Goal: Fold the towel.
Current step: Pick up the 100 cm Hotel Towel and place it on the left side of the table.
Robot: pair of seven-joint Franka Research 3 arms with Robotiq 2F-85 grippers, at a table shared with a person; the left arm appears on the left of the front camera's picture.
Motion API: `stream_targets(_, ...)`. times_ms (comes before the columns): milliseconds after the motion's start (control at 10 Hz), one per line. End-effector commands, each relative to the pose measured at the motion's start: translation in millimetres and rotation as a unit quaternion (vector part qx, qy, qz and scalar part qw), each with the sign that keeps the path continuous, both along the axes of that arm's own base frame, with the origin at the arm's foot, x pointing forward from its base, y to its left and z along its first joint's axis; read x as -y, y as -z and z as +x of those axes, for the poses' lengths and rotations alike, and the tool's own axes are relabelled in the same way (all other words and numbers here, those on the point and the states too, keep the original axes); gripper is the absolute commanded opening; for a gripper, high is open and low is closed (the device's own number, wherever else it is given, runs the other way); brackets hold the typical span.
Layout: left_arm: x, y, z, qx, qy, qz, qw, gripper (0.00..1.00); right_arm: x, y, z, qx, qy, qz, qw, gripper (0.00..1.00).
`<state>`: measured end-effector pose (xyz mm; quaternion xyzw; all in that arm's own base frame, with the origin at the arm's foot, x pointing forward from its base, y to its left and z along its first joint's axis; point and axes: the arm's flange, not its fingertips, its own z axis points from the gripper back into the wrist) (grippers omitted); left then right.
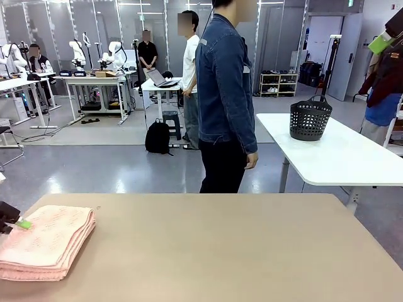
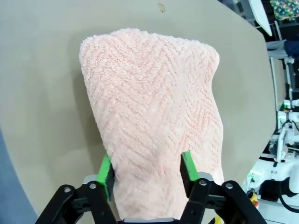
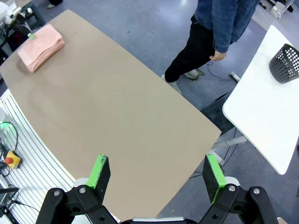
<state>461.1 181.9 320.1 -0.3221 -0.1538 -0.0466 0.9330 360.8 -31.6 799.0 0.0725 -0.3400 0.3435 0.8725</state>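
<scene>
Towel (image 2: 152, 126) already folded into a thick stacked bundle on the tan worktop (image 1: 239, 251), lying right under and ahead of the left gripper (image 2: 145, 175). Left fingers (image 2: 105, 176) spread wide over the near end of the bundle, one green pad at the left edge of the cloth and the other above the cloth, not pinching it. Gripper at that end probably there to square the stack or set it down flat, since layers look aligned with the rounded fold edge facing away from the fingers. In front view, same gripper (image 1: 14, 221) at the towel's (image 1: 47, 242) edge, green pad tip just on top. Right gripper (image 3: 156, 175) hanging high, fingers spread wide with nothing between, towel (image 3: 41, 41) well apart from them; likely parked clear because no second gripper needed. Person (image 1: 225, 94) standing beyond the far worktop edge, hands off the cloth. Task looks near done.
</scene>
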Motion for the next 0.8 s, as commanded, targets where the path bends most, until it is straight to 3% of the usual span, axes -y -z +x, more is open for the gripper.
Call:
stream_targets(0,-8,-19,-22,0.003,-0.026,0.033,0.999,1.00,0,0,0,-0.004,0.001,-0.001,1.000,1.00)
stream_targets(500,-5,-63,-53,0.028,-0.041,0.041,0.998,1.00,0,0,0,-0.004,0.001,-0.001,1.000,1.00)
stream_targets(700,-20,-53,-39,0.038,-0.033,0.028,0.998,1.00,0,0,0,-0.004,0.001,-0.001,1.000,1.00)
